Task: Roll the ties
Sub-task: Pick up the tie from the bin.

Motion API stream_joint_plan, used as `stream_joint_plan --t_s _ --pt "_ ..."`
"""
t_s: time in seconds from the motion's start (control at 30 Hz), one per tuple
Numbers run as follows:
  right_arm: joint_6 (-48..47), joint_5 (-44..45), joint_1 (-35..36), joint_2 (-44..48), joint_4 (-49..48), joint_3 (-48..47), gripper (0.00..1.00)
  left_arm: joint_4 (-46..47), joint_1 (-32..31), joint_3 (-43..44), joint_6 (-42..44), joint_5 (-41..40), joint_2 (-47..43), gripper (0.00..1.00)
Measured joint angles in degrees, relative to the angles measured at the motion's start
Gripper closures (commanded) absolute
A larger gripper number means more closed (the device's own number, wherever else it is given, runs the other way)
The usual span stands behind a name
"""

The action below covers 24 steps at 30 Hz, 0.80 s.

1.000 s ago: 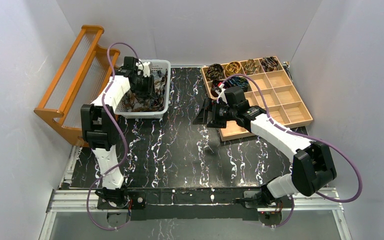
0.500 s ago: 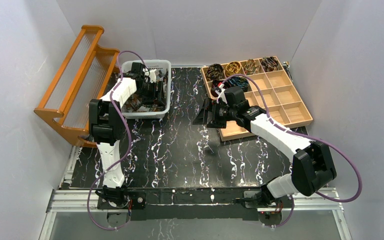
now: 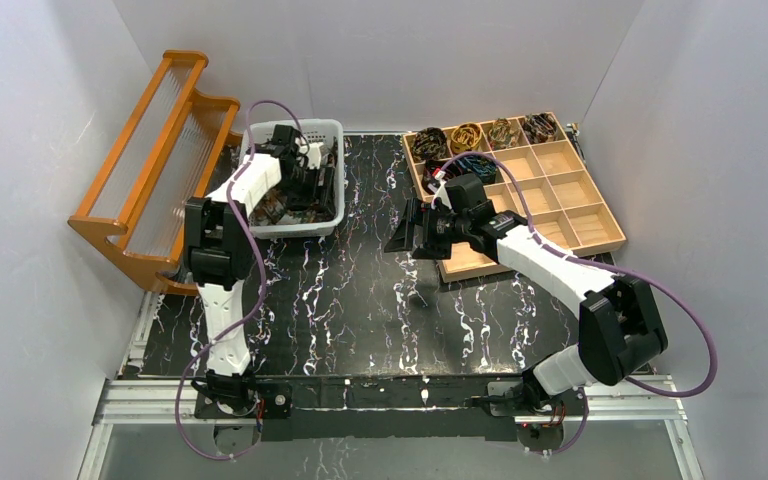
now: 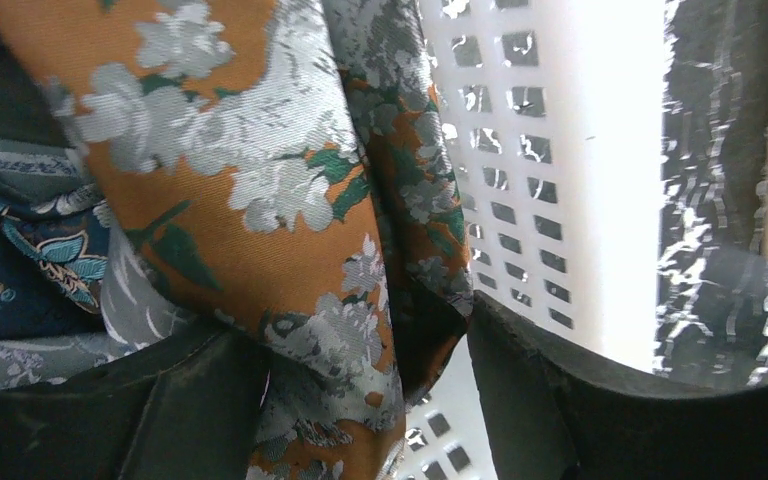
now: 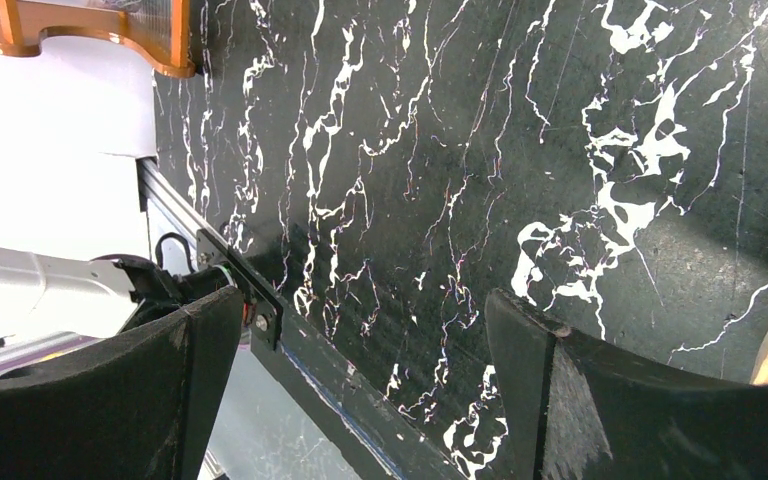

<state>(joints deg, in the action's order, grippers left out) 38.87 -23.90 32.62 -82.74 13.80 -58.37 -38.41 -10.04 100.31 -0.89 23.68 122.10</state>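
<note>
Loose ties [image 3: 278, 206] lie heaped in the white basket [image 3: 305, 224] at the back left. My left gripper [image 3: 310, 180] is down inside it, open. In the left wrist view an orange tie with grey flowers [image 4: 250, 200] hangs between the parted jaws [image 4: 365, 330], against the left finger and apart from the right one. A dark blue tie [image 4: 20, 265] lies to its left. Rolled ties [image 3: 430, 144] fill the back cells of the wooden tray [image 3: 570, 215]. My right gripper [image 3: 408, 228] hovers open over the black marble table [image 5: 480, 150], nothing between its fingers [image 5: 360, 320].
An orange wooden rack [image 3: 150, 160] leans at the far left beside the basket. The basket's perforated wall [image 4: 520, 150] is close on the right of my left fingers. The divided tray sits at the back right, its front cells bare. White walls enclose the table.
My left arm has shifted right and lower into the basket, and its jaws have spread apart around the orange tie. The right arm has barely moved.
</note>
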Motion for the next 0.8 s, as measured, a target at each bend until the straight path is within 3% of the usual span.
stream_joint_plan --t_s 0.23,0.37,0.47,0.8 --pt "0.0 -0.1 0.0 -0.3 0.7 0.0 0.01 -0.5 -5.2 0.2 2.2 -11.4 2.1 0.8" --pt "0.0 -0.1 0.0 -0.3 1.4 0.0 0.01 1.3 -6.3 -0.7 1.6 -15.2 1.1 0.95" --pt "0.0 -0.1 0.0 -0.3 1.5 0.0 0.01 2.0 -6.2 -1.4 1.2 -16.0 -0.9 1.0" --pt "0.1 -0.3 0.0 -0.3 1.5 0.0 0.01 3.7 -4.7 -1.4 -1.3 -16.6 -13.3 0.99"
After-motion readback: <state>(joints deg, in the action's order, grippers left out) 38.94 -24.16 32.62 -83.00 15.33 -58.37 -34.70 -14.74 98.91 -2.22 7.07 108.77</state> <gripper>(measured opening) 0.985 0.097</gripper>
